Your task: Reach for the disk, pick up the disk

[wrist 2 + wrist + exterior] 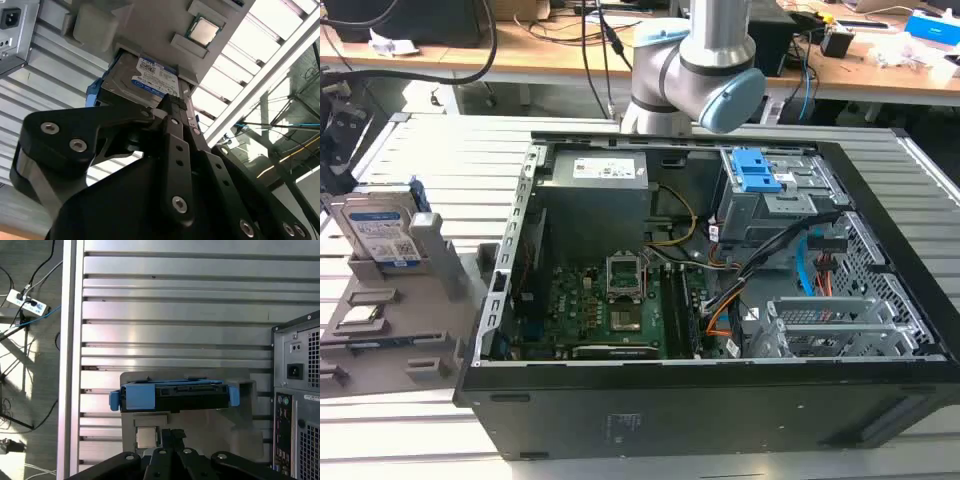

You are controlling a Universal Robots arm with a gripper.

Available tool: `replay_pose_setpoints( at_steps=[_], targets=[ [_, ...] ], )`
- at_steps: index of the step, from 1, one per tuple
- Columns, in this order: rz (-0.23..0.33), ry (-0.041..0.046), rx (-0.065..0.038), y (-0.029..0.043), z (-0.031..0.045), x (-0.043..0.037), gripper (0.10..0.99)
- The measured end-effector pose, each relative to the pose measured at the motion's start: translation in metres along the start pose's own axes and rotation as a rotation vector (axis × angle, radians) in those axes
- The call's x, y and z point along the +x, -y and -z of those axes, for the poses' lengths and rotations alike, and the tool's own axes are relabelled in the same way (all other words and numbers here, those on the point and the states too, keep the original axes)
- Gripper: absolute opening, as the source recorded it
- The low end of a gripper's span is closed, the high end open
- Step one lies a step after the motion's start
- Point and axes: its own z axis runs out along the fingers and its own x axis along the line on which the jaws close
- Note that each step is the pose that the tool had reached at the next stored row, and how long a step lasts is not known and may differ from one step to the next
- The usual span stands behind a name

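The disk (382, 232) is stood on edge in a holder (445, 265), at nine o'clock of the computer case (700, 410) in the exterior view. In the first wrist view its long edge is seen crosswise just ahead of the tool (170, 433), narrow and empty.

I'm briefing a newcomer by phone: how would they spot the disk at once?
Find the open computer case on the slatted table; a grey tray sits at its side, toward the exterior view's left. The disk stands upright in that tray, the one silver slab with a white-and-blue label and bright blue frame; the tray's smaller parts lie flat.
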Motion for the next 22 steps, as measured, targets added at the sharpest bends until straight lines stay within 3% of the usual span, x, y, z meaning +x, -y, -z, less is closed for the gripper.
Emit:
replay_pose_setpoints(
  at_steps=[2, 8, 11, 13, 22],
  targets=[
    [0.004, -0.0001, 0.000, 0.0000, 0.0000, 0.0000, 0.106],
    [0.086, -0.0032, 0.000, 0.0000, 0.0000, 0.0000, 0.106],
    [0.174, -0.0066, 0.000, 0.0000, 0.0000, 0.0000, 0.106],
    [0.200, -0.0076, 0.000, 0.0000, 0.0000, 0.0000, 0.106],
    [0.460, -0.0176, 0.000, 0.0000, 0.0000, 0.0000, 0.106]
  ],
)
